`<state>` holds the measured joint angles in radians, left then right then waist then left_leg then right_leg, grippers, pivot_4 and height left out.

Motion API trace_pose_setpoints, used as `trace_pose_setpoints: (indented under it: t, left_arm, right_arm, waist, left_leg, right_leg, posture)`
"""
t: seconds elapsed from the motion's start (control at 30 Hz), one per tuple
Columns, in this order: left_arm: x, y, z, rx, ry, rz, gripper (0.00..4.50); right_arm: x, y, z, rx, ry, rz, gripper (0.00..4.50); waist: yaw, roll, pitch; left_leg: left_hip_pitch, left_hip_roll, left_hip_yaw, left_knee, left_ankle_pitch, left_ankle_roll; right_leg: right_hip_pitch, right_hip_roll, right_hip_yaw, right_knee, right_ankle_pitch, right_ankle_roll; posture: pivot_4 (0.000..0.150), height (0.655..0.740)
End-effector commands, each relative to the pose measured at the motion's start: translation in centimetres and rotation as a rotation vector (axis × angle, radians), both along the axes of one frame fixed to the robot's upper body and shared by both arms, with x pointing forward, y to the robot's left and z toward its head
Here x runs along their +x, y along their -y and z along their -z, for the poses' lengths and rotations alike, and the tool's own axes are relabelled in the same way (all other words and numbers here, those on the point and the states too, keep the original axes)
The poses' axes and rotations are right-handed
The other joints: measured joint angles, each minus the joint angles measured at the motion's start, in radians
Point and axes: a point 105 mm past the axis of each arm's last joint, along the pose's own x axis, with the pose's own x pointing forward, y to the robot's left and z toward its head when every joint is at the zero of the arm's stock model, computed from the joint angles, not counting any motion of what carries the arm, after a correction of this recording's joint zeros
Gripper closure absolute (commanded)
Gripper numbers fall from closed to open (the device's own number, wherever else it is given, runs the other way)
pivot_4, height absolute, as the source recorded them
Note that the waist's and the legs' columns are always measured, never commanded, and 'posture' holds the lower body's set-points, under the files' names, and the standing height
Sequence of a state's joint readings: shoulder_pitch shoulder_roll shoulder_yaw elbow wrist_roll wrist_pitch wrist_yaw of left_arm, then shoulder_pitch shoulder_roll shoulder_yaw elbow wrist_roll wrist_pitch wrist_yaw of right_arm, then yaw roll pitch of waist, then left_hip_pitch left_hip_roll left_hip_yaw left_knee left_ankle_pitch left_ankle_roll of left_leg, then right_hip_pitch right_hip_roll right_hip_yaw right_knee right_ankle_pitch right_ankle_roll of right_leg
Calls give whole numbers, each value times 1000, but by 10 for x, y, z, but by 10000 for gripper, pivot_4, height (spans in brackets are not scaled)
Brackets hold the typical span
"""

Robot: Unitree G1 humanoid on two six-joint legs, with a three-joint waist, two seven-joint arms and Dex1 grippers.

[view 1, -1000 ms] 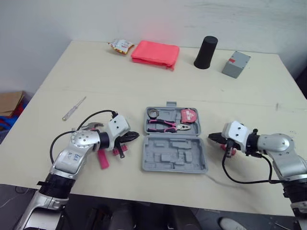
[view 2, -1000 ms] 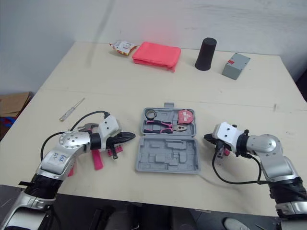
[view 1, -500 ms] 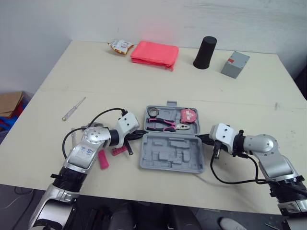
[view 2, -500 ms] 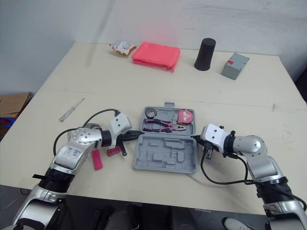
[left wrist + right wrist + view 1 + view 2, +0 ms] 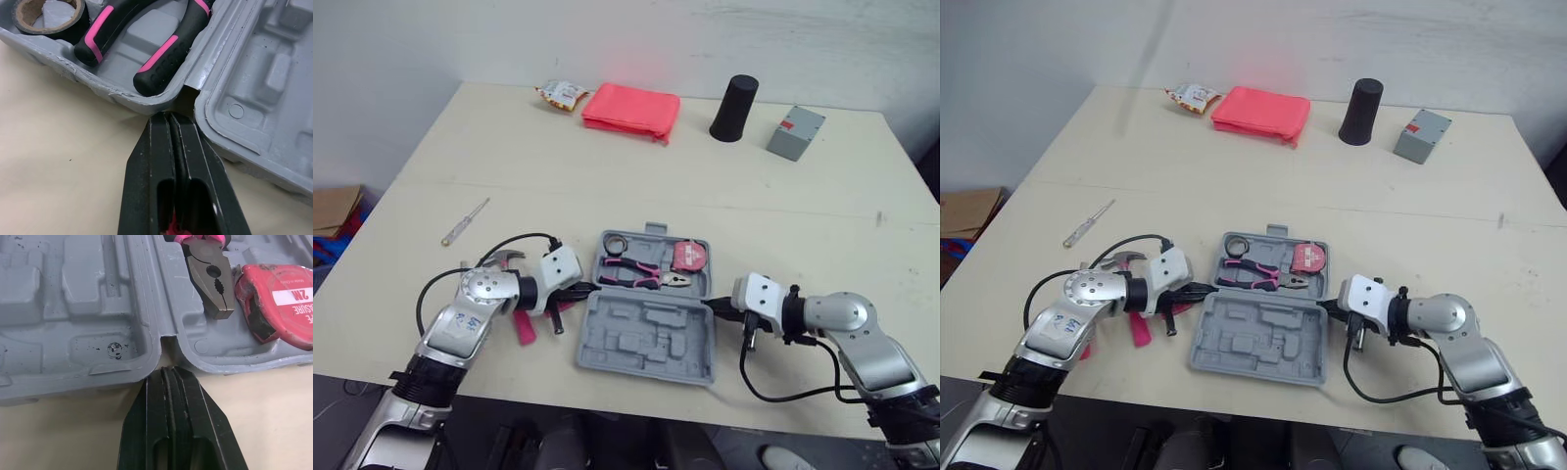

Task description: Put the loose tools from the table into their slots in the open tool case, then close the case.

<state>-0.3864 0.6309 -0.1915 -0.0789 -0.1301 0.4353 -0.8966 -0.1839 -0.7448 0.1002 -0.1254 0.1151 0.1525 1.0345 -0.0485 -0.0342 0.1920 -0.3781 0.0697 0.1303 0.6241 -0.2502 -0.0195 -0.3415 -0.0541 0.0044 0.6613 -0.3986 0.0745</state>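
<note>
Left wrist view: my left gripper (image 5: 171, 120), fingers shut, noses the hinge notch of the open grey plastic tool case (image 5: 274, 73); right wrist view: my right gripper (image 5: 168, 374), also shut, meets the opposite hinge end, likely bracing it. One clear-handled screwdriver (image 5: 464, 221) lies loose left of the case.

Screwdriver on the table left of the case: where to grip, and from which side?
Take the screwdriver by its thicker near end, which looks like the handle, coming straight down and closing across its axis. It lies flat and diagonal on the table with nothing touching it, so the top is the open side. The left gripper is nearer.
</note>
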Motion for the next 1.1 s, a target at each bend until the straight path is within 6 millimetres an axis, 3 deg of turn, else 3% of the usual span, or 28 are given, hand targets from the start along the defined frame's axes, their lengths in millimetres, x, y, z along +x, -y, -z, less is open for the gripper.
trace_pose_setpoints:
  t: [0.03, 0.17, 0.3, 0.37, 0.47, 0.57, 0.7, 0.73, 0.83, 0.97, 1.1]
  left_arm:
    - [-1, 2, -9, 7, 82, 29, 44441]
    - [-8, -15, -30, -21, 72, 78, 44441]
    - [-18, -49, -56, -50, 126, 93, 44441]
    - [-19, -89, -65, -96, 153, -12, 44441]
    - [-22, -160, -74, -111, 228, -236, 36144]
    - [-35, -228, -82, -80, 301, -487, 22285]
    - [-61, -289, -71, -32, 333, -723, 2830]
    - [-69, -305, -70, -31, 350, -802, 967]
    - [-102, -351, -62, -45, 340, -1046, 967]
    - [-130, -375, -52, -25, 324, -1185, 967]
    - [-120, -364, -47, -57, 322, -1127, 967]
  right_arm:
    - [1, 12, -7, -8, 46, 31, 45000]
    - [0, 40, -30, 19, 89, 87, 45000]
    - [-21, 63, -58, 85, 83, 42, 45000]
    - [-27, 95, -69, 67, 88, 114, 45000]
    - [-35, 137, -82, 46, 122, 243, 35014]
    - [-44, 174, -83, -40, 183, 341, 20184]
    - [-53, 213, -78, -109, 244, 463, 0]
    - [-54, 223, -78, -89, 268, 515, 0]
    - [-64, 255, -67, -74, 291, 651, 0]
    - [-73, 268, -58, -91, 280, 688, 0]
    - [-54, 238, -69, 81, 277, 588, 0]
  waist:
    - [2, 0, 0]
    - [10, 0, 0]
    - [11, 0, 0]
    - [11, 0, 0]
    - [9, 0, 1]
    - [2, 0, 1]
    - [-7, 0, 1]
    - [-8, 0, 1]
    - [-13, 0, 1]
    - [-19, -1, 1]
    - [-28, 0, 1]
  left_leg:
    - [0, 0, 0, 0, 0, 0]
    - [-1, -1, 0, 0, 0, 1]
    - [-2, 0, 0, -1, -1, 1]
    - [-1, 0, 0, -3, -1, 1]
    - [0, 0, 1, -4, -3, 3]
    - [0, 0, 1, -4, -7, 7]
    - [1, -3, 1, -7, -9, 9]
    - [1, -3, 2, -8, -9, 9]
    - [2, -4, 4, -10, -9, 10]
    - [2, -3, 4, -12, -10, 8]
    - [5, -3, 5, -12, -12, 4]
  right_leg:
    - [0, 0, 0, 0, 0, 0]
    - [-1, -1, 0, -1, 0, 0]
    - [-1, -1, -1, -1, 0, 0]
    - [-1, 0, -1, -3, 0, -1]
    - [-1, -1, -1, -4, -1, -1]
    - [-1, -1, -1, -5, -1, -1]
    - [0, -6, -2, -7, -1, -2]
    - [0, -7, -1, -8, -1, -2]
    - [-1, -8, 0, -8, -1, -2]
    - [-3, -7, -1, -8, -2, -2]
    - [-1, -8, 0, -5, -2, -2]
  posture:
    - [1500, 7400]
    - [1500, 7400]
    - [1500, 7400]
    - [1500, 7400]
    - [1500, 7400]
    - [1500, 7400]
    - [1500, 7400]
    - [1500, 7400]
    - [1500, 7400]
    - [1500, 7400]
    - [1500, 7400]
